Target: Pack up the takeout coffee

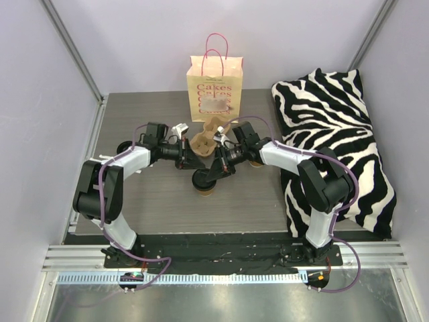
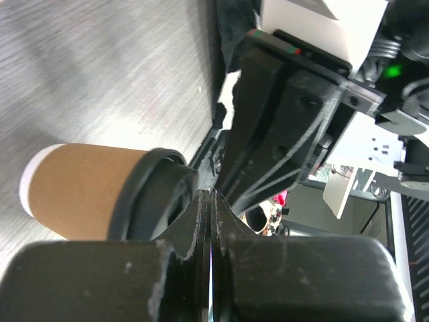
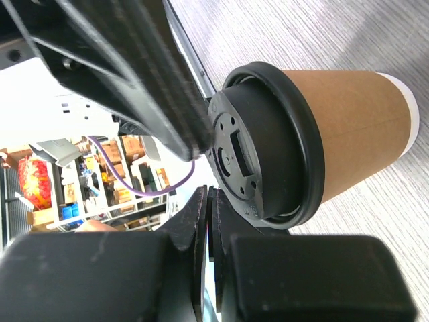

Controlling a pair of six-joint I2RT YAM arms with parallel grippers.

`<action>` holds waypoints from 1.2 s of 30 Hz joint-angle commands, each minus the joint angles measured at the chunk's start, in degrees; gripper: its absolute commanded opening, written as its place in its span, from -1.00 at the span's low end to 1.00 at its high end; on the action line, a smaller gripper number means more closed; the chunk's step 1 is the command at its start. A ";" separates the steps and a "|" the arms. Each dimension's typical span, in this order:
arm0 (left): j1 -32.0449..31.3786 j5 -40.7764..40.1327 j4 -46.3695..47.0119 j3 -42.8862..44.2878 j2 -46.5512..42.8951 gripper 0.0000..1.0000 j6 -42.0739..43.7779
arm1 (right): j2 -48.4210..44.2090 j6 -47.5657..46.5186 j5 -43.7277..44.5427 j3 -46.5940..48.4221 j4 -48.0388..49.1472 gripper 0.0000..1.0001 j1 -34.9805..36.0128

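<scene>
A brown paper coffee cup with a black lid [image 1: 204, 182] stands upright on the grey table. It also shows in the left wrist view [image 2: 84, 191] and the right wrist view [image 3: 342, 131]. My left gripper [image 1: 191, 163] [image 2: 211, 196] and right gripper [image 1: 216, 169] [image 3: 208, 192] are both shut and empty. Their tips nearly meet just above and behind the lid. A brown cardboard cup carrier [image 1: 209, 134] lies behind the grippers. The "Cakes" paper bag [image 1: 214, 90] with pink handles stands upright at the back.
A zebra-print pillow [image 1: 335, 127] fills the right side of the table. A small brown object [image 1: 257, 164] is partly hidden under the right arm. Grey walls close the back and sides.
</scene>
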 commanded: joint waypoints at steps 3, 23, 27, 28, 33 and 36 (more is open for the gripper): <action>-0.15 -2.18 1.62 -0.35 2.56 -1.00 0.61 | -1.23 1.28 0.36 -1.10 3.56 -0.81 0.34; -0.15 -5.08 -2.78 -0.35 6.96 -1.00 5.36 | 5.53 -7.16 7.21 -2.59 -3.29 -0.87 -0.10; -0.24 -5.26 -3.21 -0.35 7.66 -1.00 5.97 | 6.33 -8.13 10.55 -2.33 -5.40 -0.87 -0.36; -0.24 -5.26 -3.39 -0.44 7.84 -1.00 6.15 | 6.42 -8.57 11.26 -2.25 -5.75 -0.87 -0.28; -0.06 -5.34 -3.48 -0.61 8.19 -1.00 6.59 | 6.94 -9.27 16.35 -2.16 -7.07 -0.87 -0.27; -0.06 -5.34 -3.48 -0.70 8.63 -1.00 6.76 | 7.29 -9.71 18.11 -2.07 -7.77 -0.87 -0.19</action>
